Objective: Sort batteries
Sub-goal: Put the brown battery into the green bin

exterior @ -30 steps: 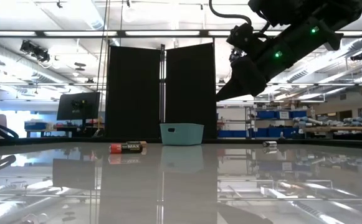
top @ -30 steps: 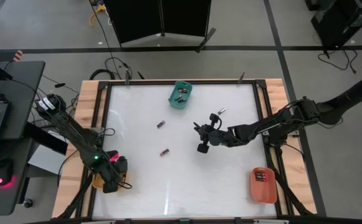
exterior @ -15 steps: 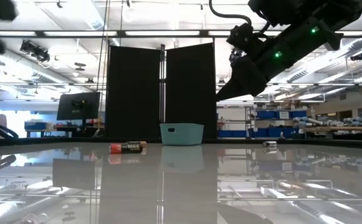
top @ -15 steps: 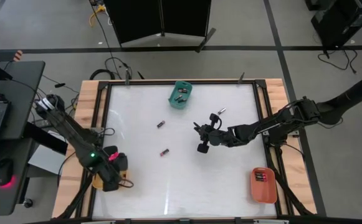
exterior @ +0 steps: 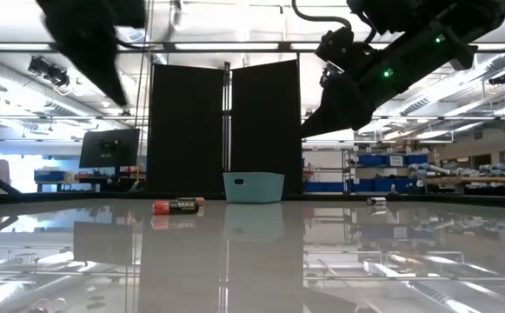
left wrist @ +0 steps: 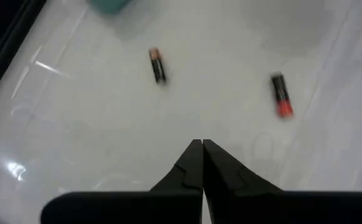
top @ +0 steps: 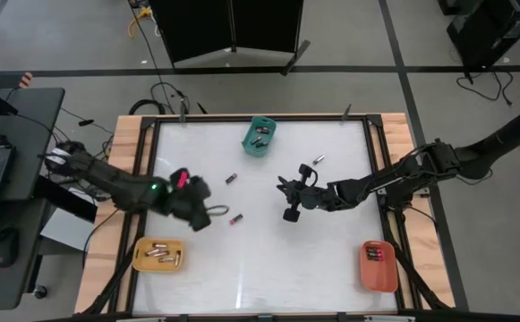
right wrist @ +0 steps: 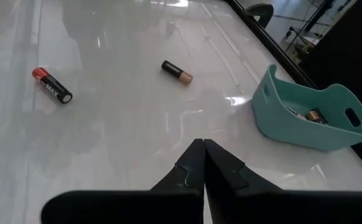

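Observation:
Three loose batteries lie on their sides on the white table: a copper-ended one (top: 231,179), a red-ended one (top: 236,218) and a small silvery one (top: 318,160). My left gripper (top: 213,215) hangs shut and empty just left of the red-ended battery (left wrist: 281,95), with the copper-ended one (left wrist: 157,65) beyond it. My right gripper (top: 285,190) hovers shut and empty over the table's middle. It points toward the two batteries (right wrist: 52,85) (right wrist: 177,71) and the teal tray (right wrist: 311,118).
The teal tray (top: 260,136) stands at the far edge, a yellow tray (top: 158,255) at the near left and an orange tray (top: 378,265) at the near right, each holding batteries. Bare table lies along the near edge between the yellow and orange trays.
My left gripper has swung from above the yellow tray at the near left toward the table's middle and now hangs beside the red-ended battery. The yellow tray and its batteries are uncovered. No battery on the table has moved.

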### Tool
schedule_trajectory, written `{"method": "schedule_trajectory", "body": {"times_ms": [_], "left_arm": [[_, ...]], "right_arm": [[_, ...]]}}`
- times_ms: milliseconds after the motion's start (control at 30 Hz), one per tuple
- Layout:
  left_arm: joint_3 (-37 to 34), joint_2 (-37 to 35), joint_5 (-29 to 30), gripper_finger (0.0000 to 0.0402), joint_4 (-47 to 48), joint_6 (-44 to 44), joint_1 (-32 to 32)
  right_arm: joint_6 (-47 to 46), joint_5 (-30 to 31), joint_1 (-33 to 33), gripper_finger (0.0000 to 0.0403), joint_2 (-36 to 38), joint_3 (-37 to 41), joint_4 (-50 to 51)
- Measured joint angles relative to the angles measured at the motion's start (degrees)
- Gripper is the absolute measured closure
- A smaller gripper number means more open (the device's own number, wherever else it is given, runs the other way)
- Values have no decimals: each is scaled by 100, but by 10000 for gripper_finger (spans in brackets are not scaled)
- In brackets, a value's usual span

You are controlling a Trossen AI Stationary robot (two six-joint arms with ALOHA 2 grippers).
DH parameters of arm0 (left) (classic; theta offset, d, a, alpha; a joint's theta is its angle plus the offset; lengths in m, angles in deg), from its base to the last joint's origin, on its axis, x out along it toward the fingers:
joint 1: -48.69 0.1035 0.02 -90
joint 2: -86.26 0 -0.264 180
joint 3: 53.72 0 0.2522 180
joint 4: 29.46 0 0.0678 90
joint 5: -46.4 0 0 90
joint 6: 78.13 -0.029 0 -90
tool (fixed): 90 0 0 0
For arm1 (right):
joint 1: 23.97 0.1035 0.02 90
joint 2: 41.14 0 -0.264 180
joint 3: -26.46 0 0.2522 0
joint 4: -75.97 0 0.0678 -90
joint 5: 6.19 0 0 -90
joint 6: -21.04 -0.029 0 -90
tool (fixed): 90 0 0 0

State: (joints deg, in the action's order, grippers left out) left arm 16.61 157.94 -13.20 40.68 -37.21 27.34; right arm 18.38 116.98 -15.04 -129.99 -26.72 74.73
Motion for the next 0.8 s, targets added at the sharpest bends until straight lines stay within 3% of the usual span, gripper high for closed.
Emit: {"method": "schedule_trajectory", "body": {"times_ms": [267, 667, 800], "left_arm": [[-794, 2, -275, 347, -2221, -1851, 1315], [-2081, 37, -902, 263, -4620, -2446, 2422], [-2161, 283, -956, 245, -4870, -2649, 2565]], "right_arm": [[2, -2, -7, 391, 0, 0, 6], [3, -31, -15, 391, 0, 0, 13], [-6, -37, -51, 391, 0, 0, 13]]}}
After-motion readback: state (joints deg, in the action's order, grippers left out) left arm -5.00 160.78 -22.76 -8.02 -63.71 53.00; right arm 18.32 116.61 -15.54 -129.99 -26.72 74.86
